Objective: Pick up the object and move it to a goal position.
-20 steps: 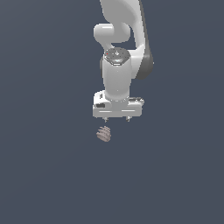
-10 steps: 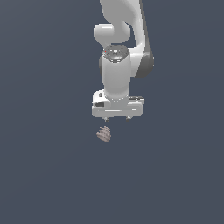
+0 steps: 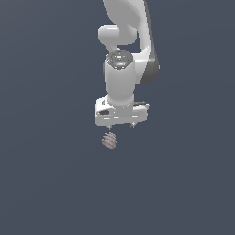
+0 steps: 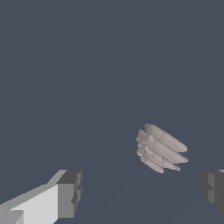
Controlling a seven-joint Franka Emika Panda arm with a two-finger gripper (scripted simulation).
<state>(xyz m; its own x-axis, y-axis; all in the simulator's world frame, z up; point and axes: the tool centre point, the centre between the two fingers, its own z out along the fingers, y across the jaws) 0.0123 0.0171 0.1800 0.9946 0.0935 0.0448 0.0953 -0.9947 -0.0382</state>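
Coming down lower than before, gripper [image 3: 121, 125] hanging wide apart just above the object [image 3: 109, 140]; probably light, stiff and bumpy, best pinched across its ridged middle.

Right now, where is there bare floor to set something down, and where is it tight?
Bare dark grey surface spreads on every side of the small ridged pinkish-grey blob. The only crowded spot is right at the blob, where the white gripper hangs just above it, jaws spread wide; in the wrist view the blob sits nearer one finger.
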